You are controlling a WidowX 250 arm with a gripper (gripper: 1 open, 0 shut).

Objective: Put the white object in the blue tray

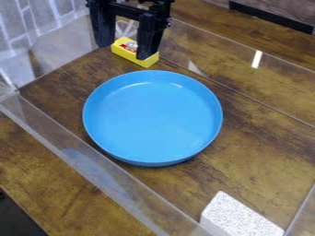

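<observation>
Claw [127, 43] open; one blue tray [110, 134], one white object [241, 216], one yellow block [131, 53].

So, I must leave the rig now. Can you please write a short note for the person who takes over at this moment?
Gripper: open, holding nothing, pointing down at the far side of the table, right by the yellow block.
White object: at the near right edge of the table, far from the gripper, untouched.
Blue tray: in the middle of the table, nothing in it.
Done: nothing yet.
Left: bring the gripper to the white object, grasp it, carry it over and put it in the blue tray.
</observation>
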